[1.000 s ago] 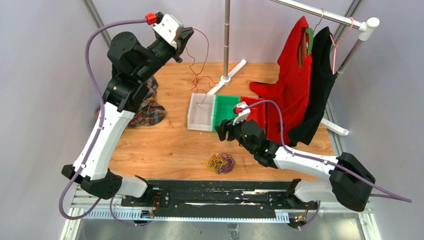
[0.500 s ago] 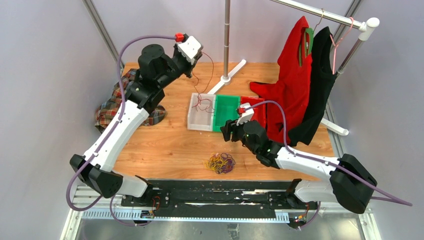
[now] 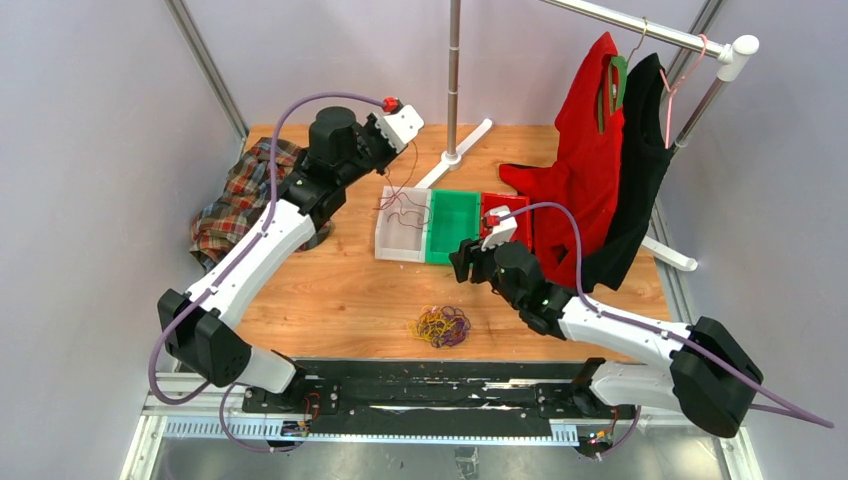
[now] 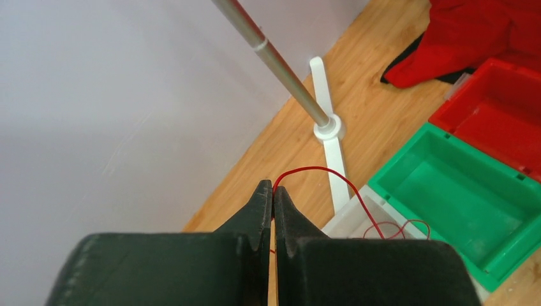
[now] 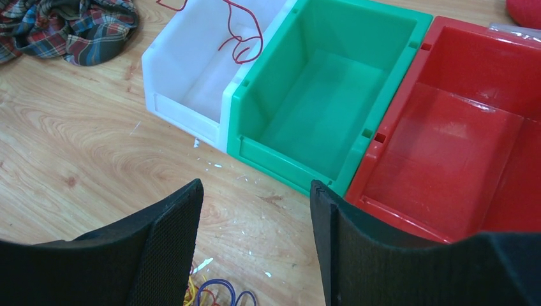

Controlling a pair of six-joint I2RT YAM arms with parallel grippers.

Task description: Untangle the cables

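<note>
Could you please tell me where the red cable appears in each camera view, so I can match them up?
Top external: the red cable is just left of centre, its lower end looped in the white bin.
Left wrist: it arcs from the shut jaws of the left gripper toward the lower right.
Right wrist: at the top edge, looped inside the white bin.
Shared landmark: the green bin, right beside the white one.

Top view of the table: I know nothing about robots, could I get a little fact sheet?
Left jaws: shut on a thin dark red wire
Wire's other end: looped in the white plastic bin
Right jaws: open, empty, near the green plastic bin
Red plastic bin: beside the green one
Left to sort: tangled yellow and purple wire bunch on the wooden table
</note>
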